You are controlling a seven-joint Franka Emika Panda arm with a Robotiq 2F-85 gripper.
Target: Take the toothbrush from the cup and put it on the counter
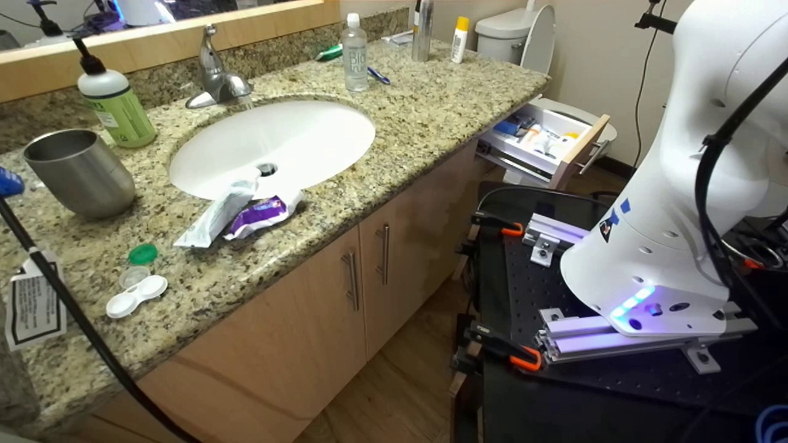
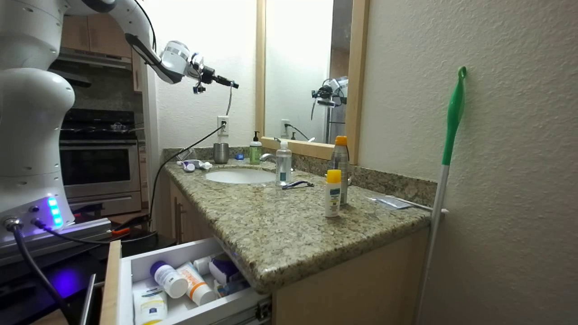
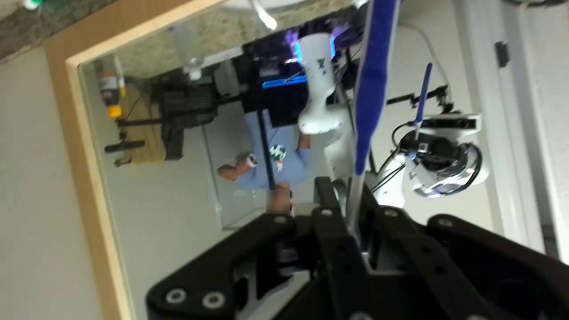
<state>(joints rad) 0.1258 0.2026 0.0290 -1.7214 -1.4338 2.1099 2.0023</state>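
The toothbrush (image 3: pixel 372 84) is slim, with a blue and clear handle in the wrist view. In an exterior view the toothbrush (image 2: pixel 230 100) looks pale and hangs down from the gripper (image 2: pixel 235 85), high above the counter. In the wrist view the gripper (image 3: pixel 346 191) has its fingers closed around the thin clear part of the toothbrush. The grey metal cup (image 1: pixel 80 175) stands upright near the sink; the cup (image 2: pixel 221 153) is below the gripper in an exterior view. The granite counter (image 1: pixel 443 104) also shows in an exterior view (image 2: pixel 253 212).
A green pump bottle (image 1: pixel 120 111), tap (image 1: pixel 215 74) and oval sink (image 1: pixel 332 141) are beside the cup. Two tubes (image 1: pixel 261 215) lie at the sink's front edge. A clear bottle (image 1: pixel 355 55) stands further along. A black cable (image 2: pixel 180 151) crosses the counter. A drawer (image 2: pixel 122 271) is open.
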